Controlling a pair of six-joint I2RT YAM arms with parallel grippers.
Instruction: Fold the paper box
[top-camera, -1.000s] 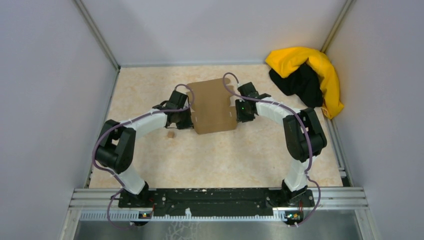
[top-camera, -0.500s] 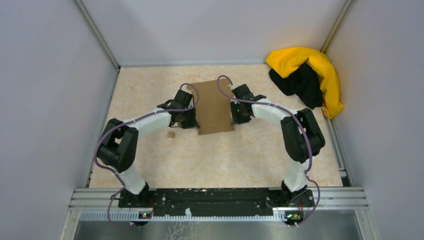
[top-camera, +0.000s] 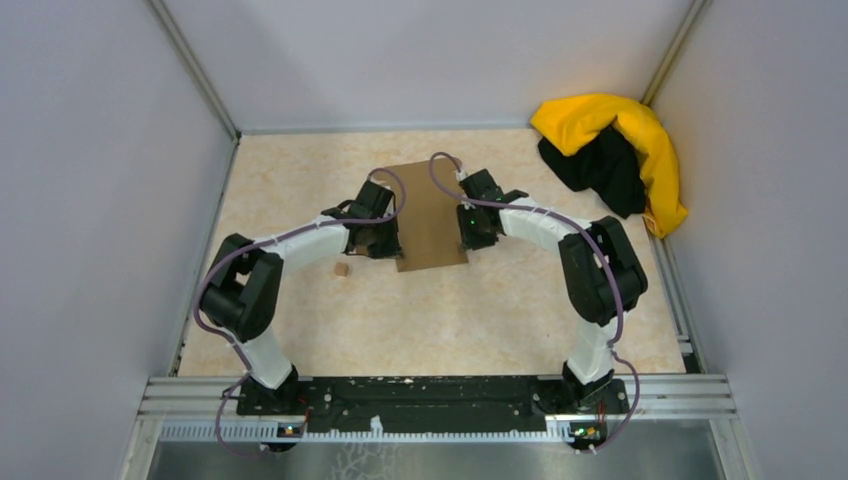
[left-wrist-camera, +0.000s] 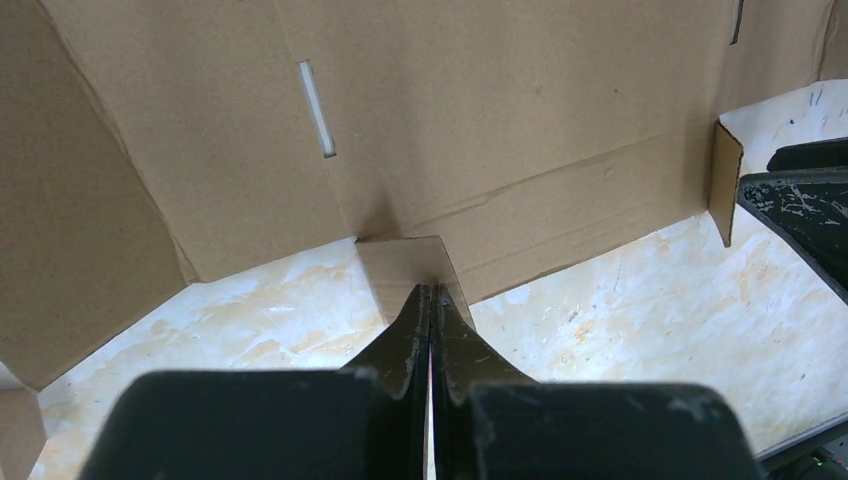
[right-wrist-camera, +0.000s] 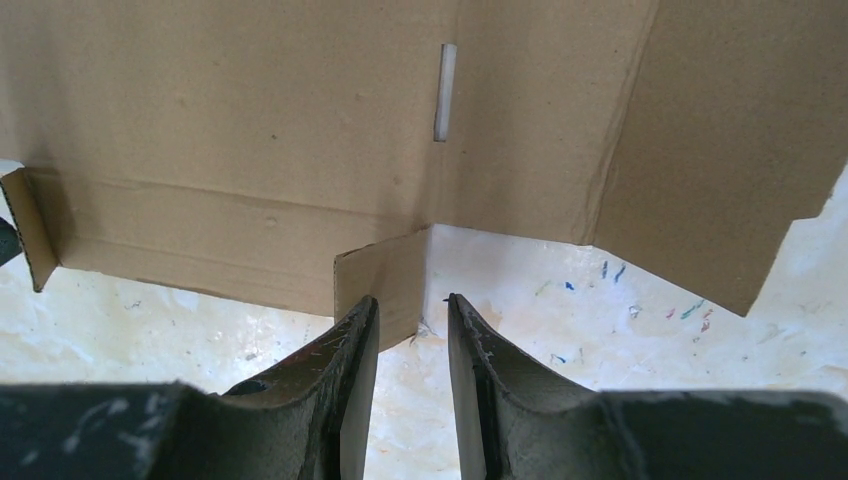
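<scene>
Box (top-camera: 432, 215): brown cardboard, part-folded, on table (top-camera: 500, 320) btwn arms.
L claw (left-wrist-camera: 432, 300): clenched, tips at small flap (left-wrist-camera: 405, 262).
R claw (right-wrist-camera: 412, 312): part-shut, small flap btwn fingers.

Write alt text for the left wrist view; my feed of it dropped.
The left fingers, pressed shut, point their tips at a small tab on the lower edge of the brown cardboard box, which fills the upper frame, with a narrow slit. Pale marbled table lies below; the dark right fingers show at right.
</scene>
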